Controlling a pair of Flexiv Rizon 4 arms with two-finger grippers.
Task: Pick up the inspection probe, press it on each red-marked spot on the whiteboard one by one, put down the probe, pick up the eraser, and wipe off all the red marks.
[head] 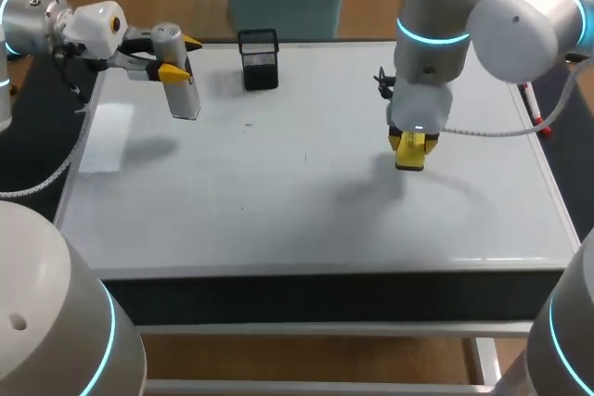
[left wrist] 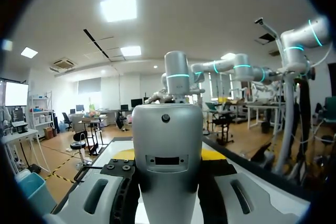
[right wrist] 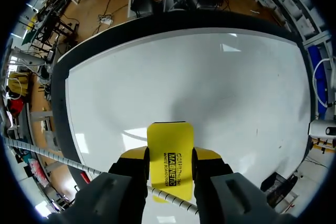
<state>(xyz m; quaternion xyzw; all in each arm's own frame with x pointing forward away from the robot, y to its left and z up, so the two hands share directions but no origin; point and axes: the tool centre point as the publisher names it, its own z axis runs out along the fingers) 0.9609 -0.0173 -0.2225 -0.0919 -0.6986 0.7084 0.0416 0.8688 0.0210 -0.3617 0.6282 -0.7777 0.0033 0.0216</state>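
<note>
In the head view, the left gripper [head: 179, 57] is clamped on the grey inspection probe [head: 184, 97], holding it off the far left part of the whiteboard [head: 306, 220], near a black mesh cup [head: 259, 59]. The right gripper [head: 411, 143] grips the yellow eraser [head: 409, 162] low over the board's right half; it does not touch the surface. No red mark shows here, so the wipe should likely sweep broadly, with overlapping strokes.

In the left wrist view, the probe [left wrist: 167, 140] stands upright between the closed-in fingers of the left gripper [left wrist: 168, 163]. It is best parked well away from the eraser's path.

In the right wrist view, the right gripper [right wrist: 169, 163] pinches the eraser [right wrist: 169, 148] from both sides above bare whiteboard [right wrist: 210, 87]. The eraser's face should probably press flat and even, not on an edge.
</note>
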